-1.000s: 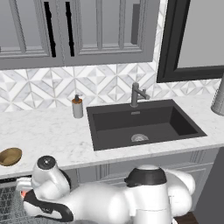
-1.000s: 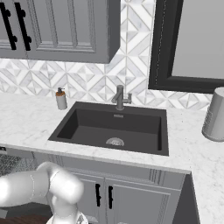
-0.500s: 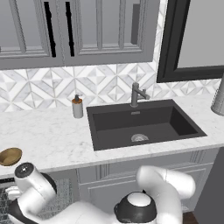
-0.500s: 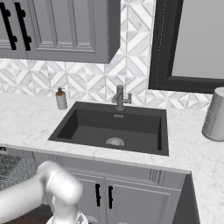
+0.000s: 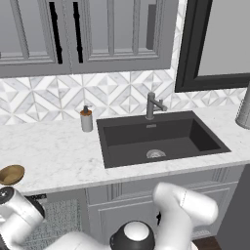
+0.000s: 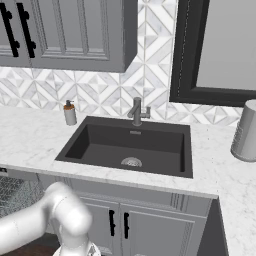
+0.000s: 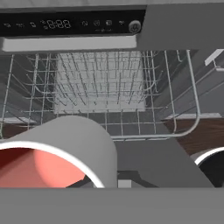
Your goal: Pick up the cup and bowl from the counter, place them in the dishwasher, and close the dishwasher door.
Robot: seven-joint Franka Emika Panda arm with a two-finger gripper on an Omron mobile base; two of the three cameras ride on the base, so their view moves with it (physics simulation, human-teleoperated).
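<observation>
End effector clamped on the cup [image 7: 57, 153], held low in front of the open dishwasher [image 7: 100, 87], wire rack straight ahead & slightly below, cup mouth facing cam; bowl [image 5: 10, 174] on counter [image 5: 58, 151] far left.

A home kitchen: marble counter [image 5: 53, 151] with sunken sink [image 5: 161, 139], tiled backsplash [image 5: 112, 100], and open dishwasher [image 7: 100, 87].

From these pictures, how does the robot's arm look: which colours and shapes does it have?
The arm is glossy white, built of thick rounded tube-like segments. A dark round joint with a white cap shows between them. No cables are visible.
</observation>
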